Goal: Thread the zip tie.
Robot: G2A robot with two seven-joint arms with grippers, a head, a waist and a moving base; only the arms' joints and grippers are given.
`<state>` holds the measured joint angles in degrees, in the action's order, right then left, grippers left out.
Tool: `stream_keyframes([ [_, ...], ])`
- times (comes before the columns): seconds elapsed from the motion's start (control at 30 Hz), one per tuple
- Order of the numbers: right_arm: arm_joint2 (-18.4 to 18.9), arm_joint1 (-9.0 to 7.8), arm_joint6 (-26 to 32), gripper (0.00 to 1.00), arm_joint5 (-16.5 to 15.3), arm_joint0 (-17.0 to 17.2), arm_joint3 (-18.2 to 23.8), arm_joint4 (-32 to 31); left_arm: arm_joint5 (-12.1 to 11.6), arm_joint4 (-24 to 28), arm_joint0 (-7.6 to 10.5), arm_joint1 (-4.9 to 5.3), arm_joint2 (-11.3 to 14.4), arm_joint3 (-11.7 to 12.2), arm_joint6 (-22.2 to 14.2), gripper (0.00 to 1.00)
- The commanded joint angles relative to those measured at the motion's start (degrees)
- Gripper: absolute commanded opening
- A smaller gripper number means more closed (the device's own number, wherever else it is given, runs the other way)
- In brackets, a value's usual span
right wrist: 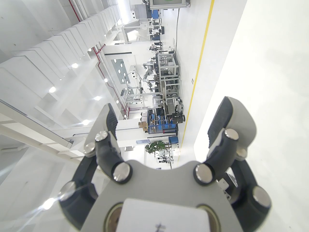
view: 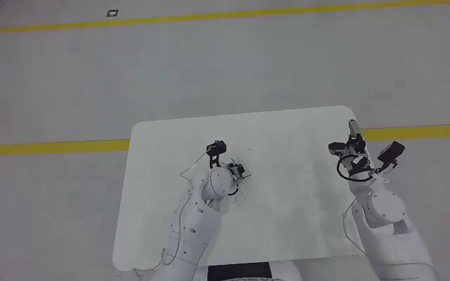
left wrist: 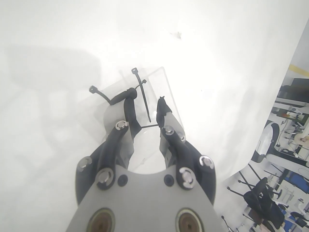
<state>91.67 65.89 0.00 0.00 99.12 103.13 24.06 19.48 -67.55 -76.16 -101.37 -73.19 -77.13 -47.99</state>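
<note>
Several black zip ties (left wrist: 143, 92) are seen lying on a clear plastic sheet (left wrist: 159, 80) on the white surface (view: 302, 133), somewhat left of its middle. The left claw (left wrist: 146, 97) is held low over them with its fingers spread. One straight tie lies between the fingertips and a curved one just beside one fingertip; whether any is touched cannot be told. The right claw (right wrist: 166, 103) is held spread and empty at the surface's right edge. The surface is rounded at its corners and set on a grey floor (view: 211, 70) crossed by yellow lines (view: 211, 15). Equipment racks (right wrist: 166, 78) and a black office chair (left wrist: 263, 199) are seen in the room beyond.
</note>
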Motion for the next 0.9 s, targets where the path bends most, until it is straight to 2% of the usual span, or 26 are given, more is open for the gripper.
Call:
stream_keyframes([
  [0.0, 0.0, 0.00, 0.0, 1.00, 0.0, 0.0, 0.0, 0.0, 0.0, -0.1, 0.23, -0.09, 0.0, 0.4, 0.1, 0.19],
  [0.1, 0.0, 0.00, 0.0, 1.00, 0.0, 0.0, 0.0, 0.0, 0.0, -0.1, 0.54, -0.21, 0.0, 0.9, 0.2, 0.18],
  [0.33, 0.0, 0.00, 0.0, 1.00, 0.0, 0.0, 0.0, 0.0, 0.0, 0.0, 0.88, -0.33, 0.0, 1.6, 0.6, 0.00],
  [0.63, 0.0, 0.00, 0.0, 1.00, 0.0, 0.0, 0.0, 0.0, 0.0, -0.1, 0.83, -0.34, -0.1, 1.6, 0.8, 0.00],
  [0.87, 0.0, 0.00, 0.0, 1.00, 0.0, 0.0, 0.0, 0.0, 0.0, -0.3, -0.73, 0.17, 0.2, -1.4, 0.0, 0.00],
])
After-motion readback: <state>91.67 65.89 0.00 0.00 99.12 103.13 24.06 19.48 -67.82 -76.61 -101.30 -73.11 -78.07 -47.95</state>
